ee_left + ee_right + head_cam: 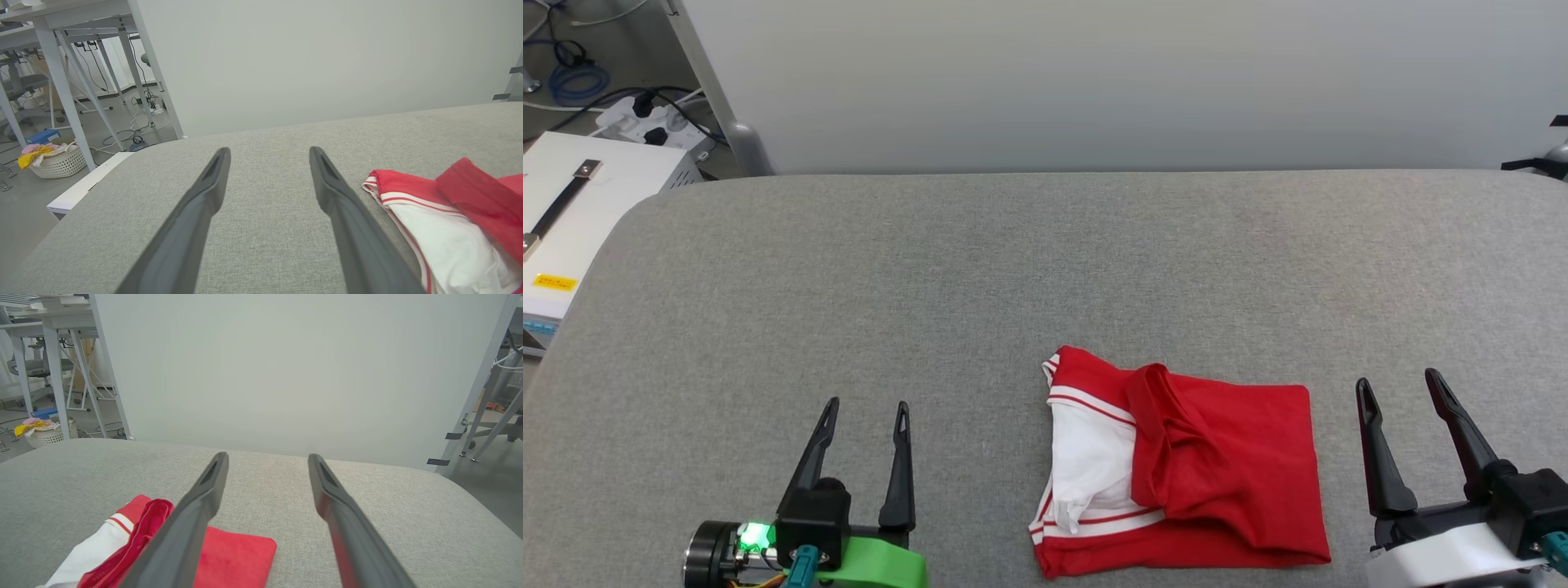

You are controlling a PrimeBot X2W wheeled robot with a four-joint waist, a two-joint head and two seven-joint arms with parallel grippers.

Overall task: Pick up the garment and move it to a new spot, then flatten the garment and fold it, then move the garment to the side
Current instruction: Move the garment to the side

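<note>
The garment, red with a white sleeve and red-white striped trim, lies folded into a rough rectangle on the grey padded table, near its front edge and right of centre. My left gripper hovers open to the garment's left, well apart from it. To the garment's right, my right gripper is open too, a short gap from the red edge. In the left wrist view the garment sits at the lower right, beside the open left gripper. In the right wrist view the garment shows at the lower left, partly behind the open right gripper.
A pale wall backs the table. Off the table's left edge stands a white box with a black handle, with cables and a power strip behind it. A laundry basket sits on the floor among white desk legs.
</note>
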